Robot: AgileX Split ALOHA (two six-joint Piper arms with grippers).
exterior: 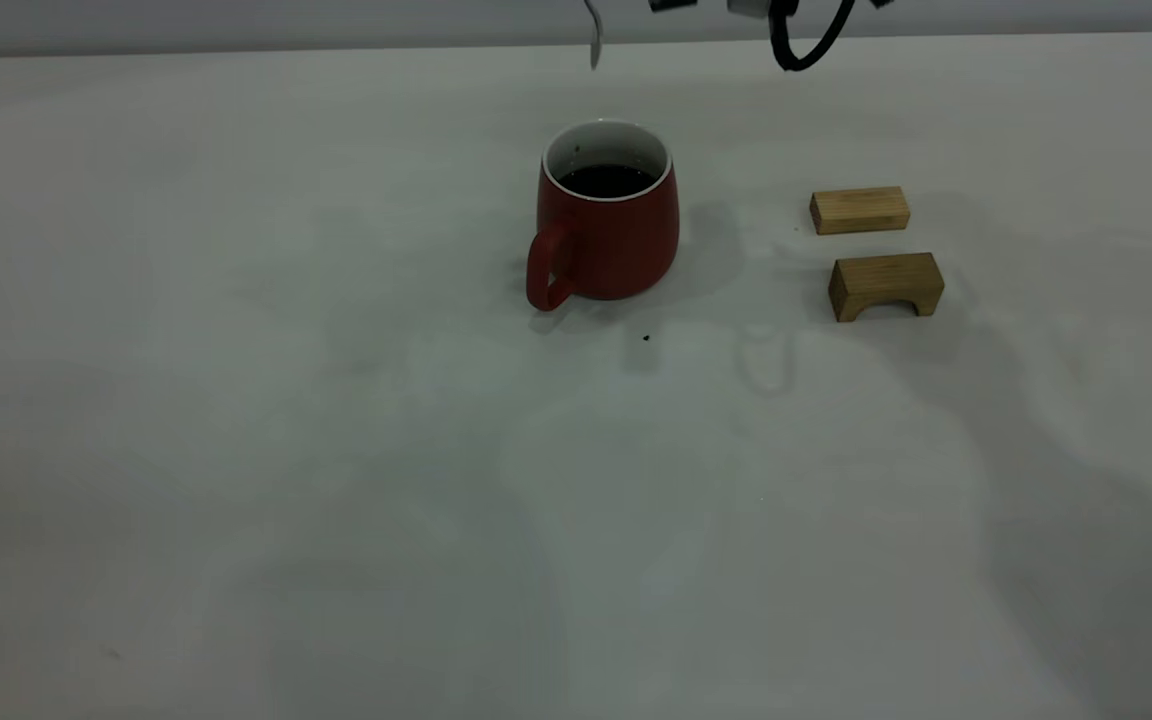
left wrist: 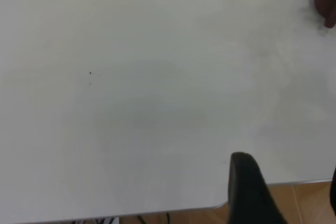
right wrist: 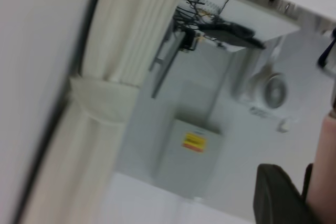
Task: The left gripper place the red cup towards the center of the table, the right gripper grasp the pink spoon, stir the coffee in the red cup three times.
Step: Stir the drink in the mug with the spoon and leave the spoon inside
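Right gripper [exterior: 736, 6] sits high at the far edge of the exterior view, only its underside and a dangling cable loop [exterior: 804, 45] showing; the pink spoon [exterior: 593, 35] hangs from it bowl-down, above and slightly left of the red cup [exterior: 606, 212]. In the right wrist view a pale pink handle [right wrist: 323, 171] lies against a dark finger [right wrist: 278, 195], so the gripper is judged clamped on the spoon, though the contact itself is cut off at the frame edge. Left gripper [left wrist: 252, 190] is withdrawn at the left near edge of the table [exterior: 236, 450]; one dark finger shows clearly, and the gripper is part open, not clenched.

Red cup: upright near the table's centre, handle turned toward the near left, coffee [exterior: 606, 180] well below the white rim. Two wooden blocks [exterior: 876, 250] stand apart to its right.

Risks, as judged from this moment:
- The spoon is not yet over the cup mouth; a straight descent could strike the far rim and tip or shove the cup.
- A slim handle held near its end may pivot between the fingers when stirring.
- Nothing steadies the cup, so a wide stir could drag it or slop coffee.
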